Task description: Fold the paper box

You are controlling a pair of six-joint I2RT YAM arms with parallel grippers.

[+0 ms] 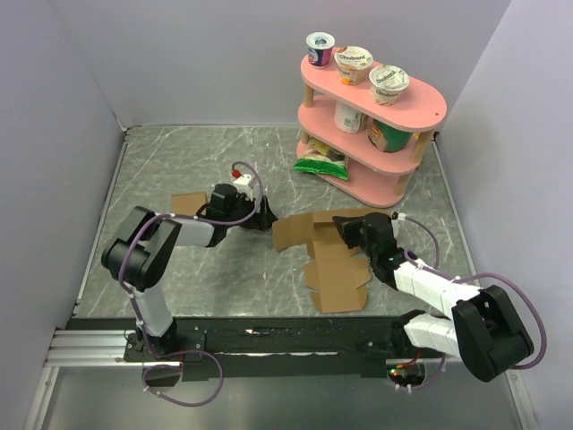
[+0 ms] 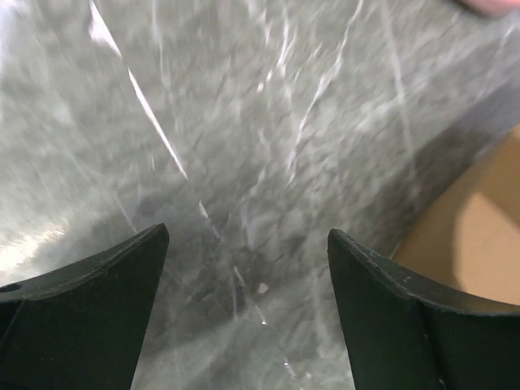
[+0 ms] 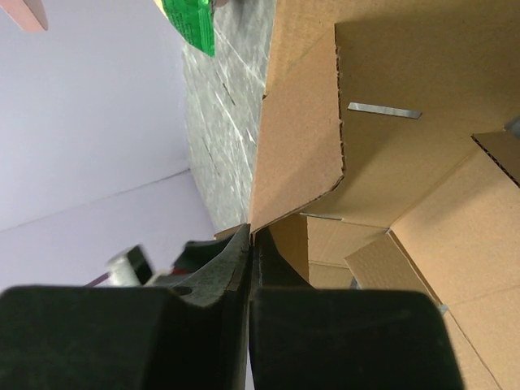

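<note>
The partly folded brown cardboard box with walls standing up [image 1: 333, 269] is at the middle of the grey marbled worktop [image 1: 179, 161]. The left tool [image 1: 265, 220] is held wide open over bare worktop, just beside the box's left edge. The right tool [image 1: 342, 222] is pressed shut, its tips met by the edge of a far panel; whether cardboard is pinched cannot be told.

Open tabletop [image 1: 179, 161] lies left of the paper box [image 1: 336, 278]; the pink shelf [image 1: 421, 107] blocks the far right
</note>
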